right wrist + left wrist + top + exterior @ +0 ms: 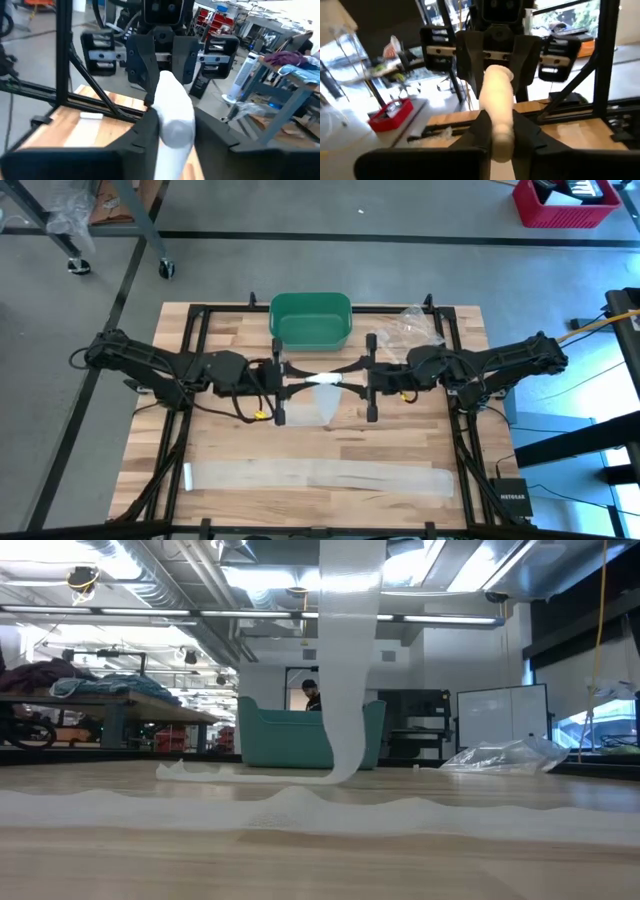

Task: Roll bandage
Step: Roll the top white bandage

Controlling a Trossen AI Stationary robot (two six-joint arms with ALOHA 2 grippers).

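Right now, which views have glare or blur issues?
Low view: ceiling lights blow out, near tabletop soft. Left wrist view: bandage roll and fingers blurred, windows glaring. Right wrist view: roll soft. High view: even.

The table (230, 395) is showing pale wood in butcher-block strips, light tan with darker brown streaks, framed in black rails. The bin (311, 320) is presenting solid green from above and teal in the low view. The bandage roll (324, 379) is showing plain white, cream in the left wrist view; its hanging tail (349, 660) is reading translucent white, unpatterned. A second bandage strip (318, 476) is lying flat, pale translucent white. The left gripper (282, 385) and right gripper (368, 383) are appearing matte black. A crate (565, 202) on the grey floor is showing red. The plastic bag (412, 326) is appearing clear
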